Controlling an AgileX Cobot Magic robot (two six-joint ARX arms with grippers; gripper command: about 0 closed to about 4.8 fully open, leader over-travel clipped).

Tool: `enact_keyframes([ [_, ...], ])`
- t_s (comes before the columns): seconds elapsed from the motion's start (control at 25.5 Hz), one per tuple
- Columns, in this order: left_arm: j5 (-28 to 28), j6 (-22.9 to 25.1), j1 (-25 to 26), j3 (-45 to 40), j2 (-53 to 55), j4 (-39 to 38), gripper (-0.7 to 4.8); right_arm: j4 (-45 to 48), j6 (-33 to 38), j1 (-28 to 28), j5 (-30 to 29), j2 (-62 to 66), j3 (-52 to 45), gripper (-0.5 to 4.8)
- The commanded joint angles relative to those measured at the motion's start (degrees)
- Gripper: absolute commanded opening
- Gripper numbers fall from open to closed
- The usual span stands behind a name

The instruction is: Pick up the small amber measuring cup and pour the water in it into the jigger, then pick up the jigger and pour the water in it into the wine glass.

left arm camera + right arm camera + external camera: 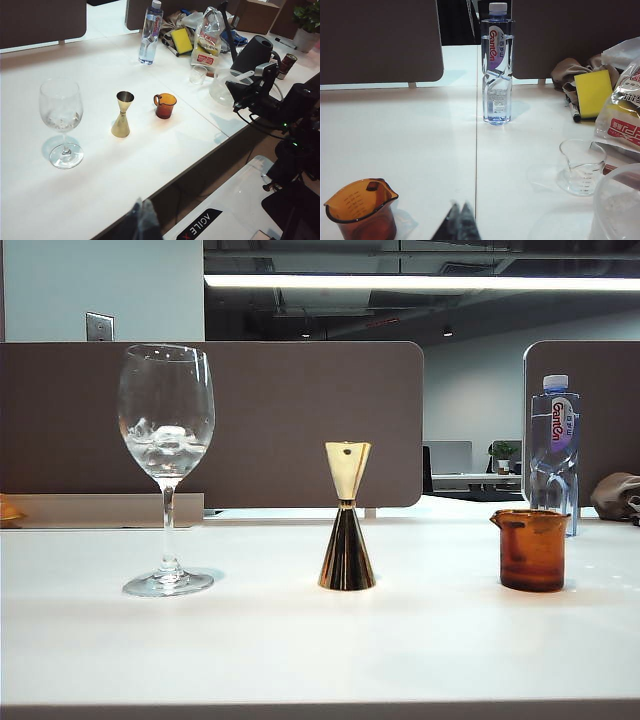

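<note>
Three vessels stand on surface (300, 660): small amber measuring cup (362, 209) beside jigger (346, 517), away from wine glass (166, 468). Right hand (459, 224) clenched, empty, nearest cup. Left hand (142, 221) unclear, farther.

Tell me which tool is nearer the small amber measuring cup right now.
Right. The right tool, shut, points level, back from and to the right of the small amber measuring cup. The left tool sits back over the table's near edge, farther from the cup, past the jigger.

both end effectors, left end effector (141, 216) and right end effector (459, 220), show dark, film-wrapped fingertips.
</note>
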Motion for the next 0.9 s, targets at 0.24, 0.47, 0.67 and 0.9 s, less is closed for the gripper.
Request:
enact_keyframes([
  [0.24, 0.2, 0.07, 0.07, 0.15, 0.09, -0.2, -0.02, -3.67, -0.55, -0.24, -0.07, 0.02, -0.42, -0.05],
  [0.47, 0.2, 0.07, 0.07, 0.15, 0.09, -0.2, -0.02, -11.21, -0.55, -0.22, -0.07, 0.02, -0.42, -0.05],
  [0.67, 0.2, 0.07, 0.07, 0.15, 0.09, -0.2, -0.02, -11.28, -0.55, -0.22, -0.11, 0.02, -0.42, -0.05],
  [0.9, 0.2, 0.07, 0.07, 0.15, 0.07, -0.2, -0.02, -11.26, -0.55, -0.22, -0.11, 0.02, -0.42, -0.05],
])
